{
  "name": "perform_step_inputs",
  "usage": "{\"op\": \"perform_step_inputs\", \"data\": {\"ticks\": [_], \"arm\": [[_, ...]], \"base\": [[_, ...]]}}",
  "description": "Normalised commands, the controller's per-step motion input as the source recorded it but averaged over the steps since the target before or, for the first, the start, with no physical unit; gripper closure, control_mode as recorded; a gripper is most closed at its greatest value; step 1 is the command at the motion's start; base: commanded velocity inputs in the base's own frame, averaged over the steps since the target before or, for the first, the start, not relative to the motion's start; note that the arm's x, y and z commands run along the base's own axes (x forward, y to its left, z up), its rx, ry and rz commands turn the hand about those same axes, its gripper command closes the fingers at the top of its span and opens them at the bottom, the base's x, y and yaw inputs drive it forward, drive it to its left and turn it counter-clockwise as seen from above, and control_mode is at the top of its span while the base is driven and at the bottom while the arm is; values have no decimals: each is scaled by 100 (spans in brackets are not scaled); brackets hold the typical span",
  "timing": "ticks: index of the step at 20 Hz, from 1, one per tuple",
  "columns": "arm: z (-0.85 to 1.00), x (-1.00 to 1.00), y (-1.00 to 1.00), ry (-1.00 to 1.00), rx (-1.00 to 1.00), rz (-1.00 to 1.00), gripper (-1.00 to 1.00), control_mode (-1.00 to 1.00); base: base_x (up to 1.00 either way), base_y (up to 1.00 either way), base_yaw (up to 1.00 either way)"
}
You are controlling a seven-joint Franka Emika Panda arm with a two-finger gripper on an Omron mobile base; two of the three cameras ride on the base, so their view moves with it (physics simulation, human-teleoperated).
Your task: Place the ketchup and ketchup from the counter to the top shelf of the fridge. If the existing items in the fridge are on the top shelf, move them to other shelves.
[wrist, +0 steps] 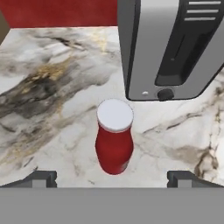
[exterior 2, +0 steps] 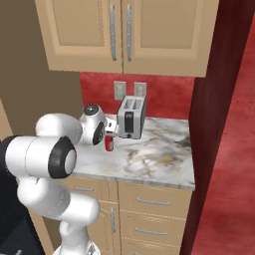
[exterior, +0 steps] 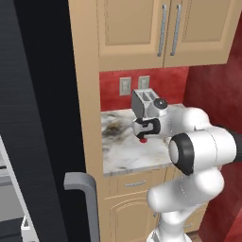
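One ketchup bottle (wrist: 114, 144), red with a white cap, stands upright on the marbled counter (wrist: 52, 87) just in front of the toaster. My gripper (wrist: 112, 178) hovers right above it, open, its two tips wide apart on either side of the bottle and not touching it. From the base views, the hand (exterior: 145, 127) reaches over the ketchup (exterior: 143, 139) on the counter (exterior: 123, 153); it is the ketchup (exterior 2: 109, 143) left of the toaster. The black fridge (exterior: 42, 118) fills the left side, with its grey handle (exterior: 82, 189) low down. Its top shelf and the existing items are out of view.
A silver toaster (exterior 2: 130, 117) stands at the back of the counter (exterior 2: 149, 157), close behind the bottle. Beige upper cupboards (exterior 2: 124, 35) hang overhead, and a dark red wall (exterior 2: 214, 124) bounds the counter on the right. Drawers (exterior 2: 149, 201) sit under the worktop.
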Motion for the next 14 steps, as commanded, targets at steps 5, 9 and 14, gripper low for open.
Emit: {"op": "perform_step_inputs", "data": {"ticks": [5, 9, 14], "arm": [[-19, 29, 0, 0, 0, 0, -100, -100], [-23, 22, 0, 0, 0, 0, -100, -100], [-21, 23, 0, 0, 0, 0, -100, -100]], "base": [[0, 0, 0], [0, 0, 0], [0, 0, 0]]}}
